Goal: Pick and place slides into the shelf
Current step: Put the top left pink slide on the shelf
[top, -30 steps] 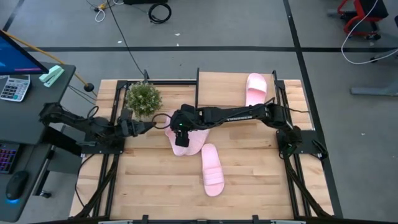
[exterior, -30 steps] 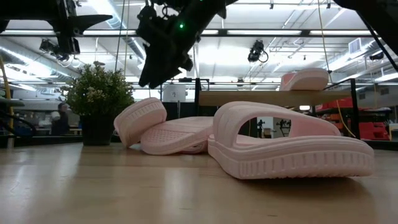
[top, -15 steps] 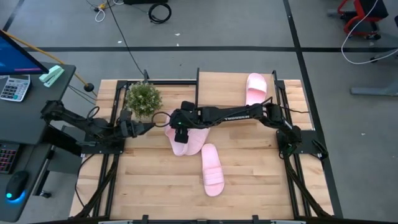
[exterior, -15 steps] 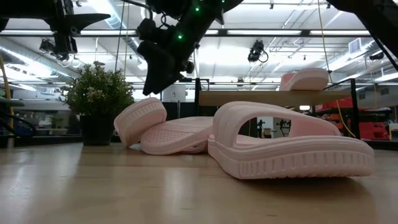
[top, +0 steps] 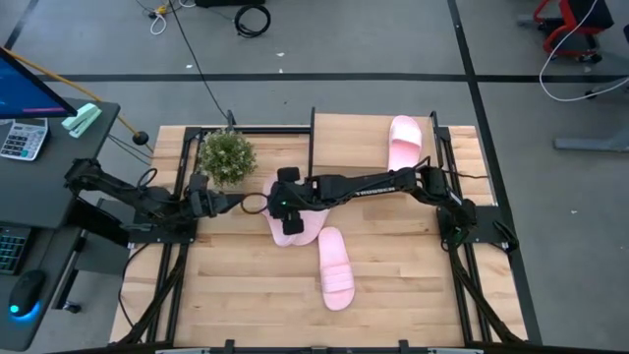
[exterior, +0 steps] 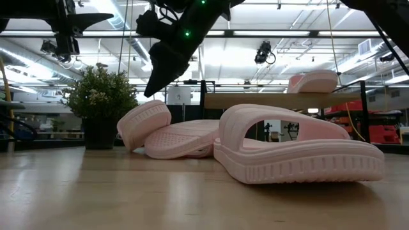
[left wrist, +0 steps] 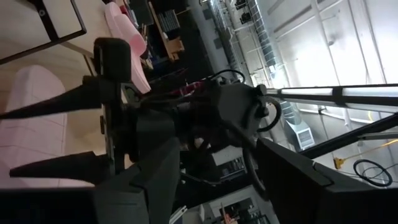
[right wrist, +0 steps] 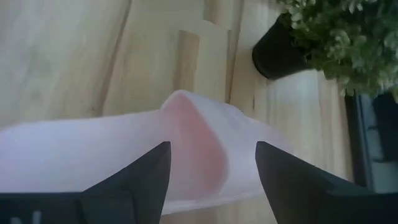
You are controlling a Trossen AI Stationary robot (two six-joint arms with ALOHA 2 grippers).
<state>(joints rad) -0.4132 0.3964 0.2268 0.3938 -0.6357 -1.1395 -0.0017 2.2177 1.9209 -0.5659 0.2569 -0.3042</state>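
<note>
We held our right claw (top: 275,202), fingers apart, above two piled slides (top: 293,224) beside the plant (top: 227,154). Another slide (top: 336,267) lay on the table (top: 236,295); one (top: 403,141) sat on the shelf (top: 354,133). Our left claw (top: 246,204) waited nearby, fingers apart.

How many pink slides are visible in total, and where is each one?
4. One slide lies on the shelf. One lies alone on the table. Two overlap under the right gripper, beside the plant.
</note>
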